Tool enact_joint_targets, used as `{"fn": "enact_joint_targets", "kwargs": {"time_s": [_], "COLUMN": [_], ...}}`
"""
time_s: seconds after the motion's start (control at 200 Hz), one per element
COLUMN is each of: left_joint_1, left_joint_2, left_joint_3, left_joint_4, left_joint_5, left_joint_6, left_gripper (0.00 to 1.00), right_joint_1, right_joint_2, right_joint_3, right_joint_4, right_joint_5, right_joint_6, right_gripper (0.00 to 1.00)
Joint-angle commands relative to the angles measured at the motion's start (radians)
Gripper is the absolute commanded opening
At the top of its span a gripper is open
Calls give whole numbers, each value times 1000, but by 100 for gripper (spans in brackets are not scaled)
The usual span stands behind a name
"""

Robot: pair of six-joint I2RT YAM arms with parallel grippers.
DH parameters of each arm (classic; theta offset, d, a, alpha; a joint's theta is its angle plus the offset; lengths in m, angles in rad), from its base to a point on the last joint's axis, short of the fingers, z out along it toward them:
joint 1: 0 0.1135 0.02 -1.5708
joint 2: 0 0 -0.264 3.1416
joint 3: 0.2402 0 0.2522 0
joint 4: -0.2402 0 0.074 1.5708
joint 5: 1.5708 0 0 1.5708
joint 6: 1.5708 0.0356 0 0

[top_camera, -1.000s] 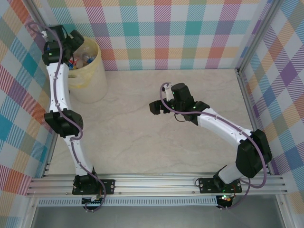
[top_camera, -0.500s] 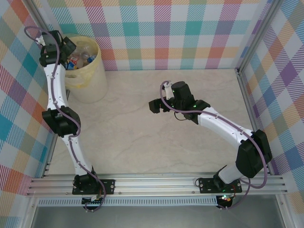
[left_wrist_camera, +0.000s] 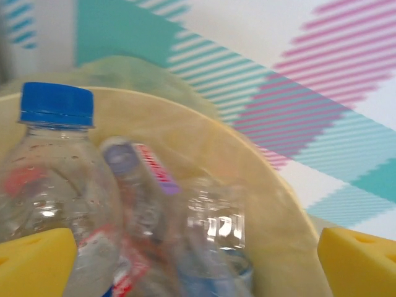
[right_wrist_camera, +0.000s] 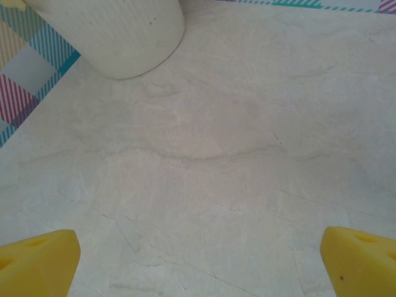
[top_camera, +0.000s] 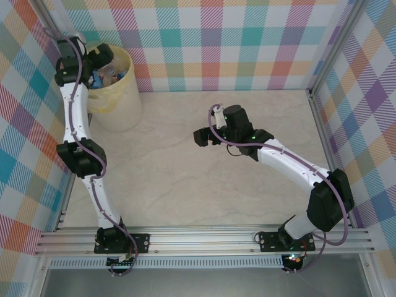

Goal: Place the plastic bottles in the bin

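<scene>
Bottles (left_wrist_camera: 55,185) in bin (top_camera: 120,102); task looks done

Left gripper (left_wrist_camera: 198,266) hangs spread wide and empty just above the heap inside. Right gripper (right_wrist_camera: 198,266), equally wide, holds nothing over the table (right_wrist_camera: 216,154). Since a second ago the left wrist has shifted slightly over the rim, and the right arm is unmoved.
</scene>
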Motion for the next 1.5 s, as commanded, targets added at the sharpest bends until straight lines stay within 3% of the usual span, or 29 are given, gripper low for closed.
{"fn": "enact_joint_targets", "kwargs": {"time_s": [0.0, 0.145, 0.345, 0.6, 0.78, 0.905, 1.095, 1.33, 1.4, 1.495], "left_joint_1": [-38, -37, -37, -47, -56, -60, -62, -62, -62, -62], "left_joint_2": [-16, -65, -226, -636, -980, -1173, -1381, -1448, -1432, -1395], "left_joint_3": [12, 8, -88, -573, -1009, -1221, -1490, -1773, -1853, -1951], "left_joint_4": [-21, -13, -4, 217, 417, 412, 341, 313, 374, 493], "left_joint_5": [165, 261, 266, 196, 67, -30, -220, -432, -509, -501], "left_joint_6": [67, 65, 35, -100, -221, -271, -288, -215, -186, -137], "left_gripper": [100, 100, 100, 100, 100, 100, 100, 100, 100, 100], "right_joint_1": [2, 1, 1, -27, -88, -174, -313, -439, -478, -552], "right_joint_2": [-2, -26, -105, -276, -429, -539, -645, -570, -519, -443], "right_joint_3": [24, 11, -51, -194, -338, -446, -591, -654, -662, -680], "right_joint_4": [-13, -14, 28, 108, 169, 186, 194, 177, 204, 281], "right_joint_5": [-4, 14, 95, 308, 526, 634, 659, 635, 555, 331], "right_joint_6": [5, 6, 18, 16, 24, 31, 30, -7, -39, -91], "right_gripper": [100, 100, 100, 100, 100, 100, 100, 100, 100, 100]}}
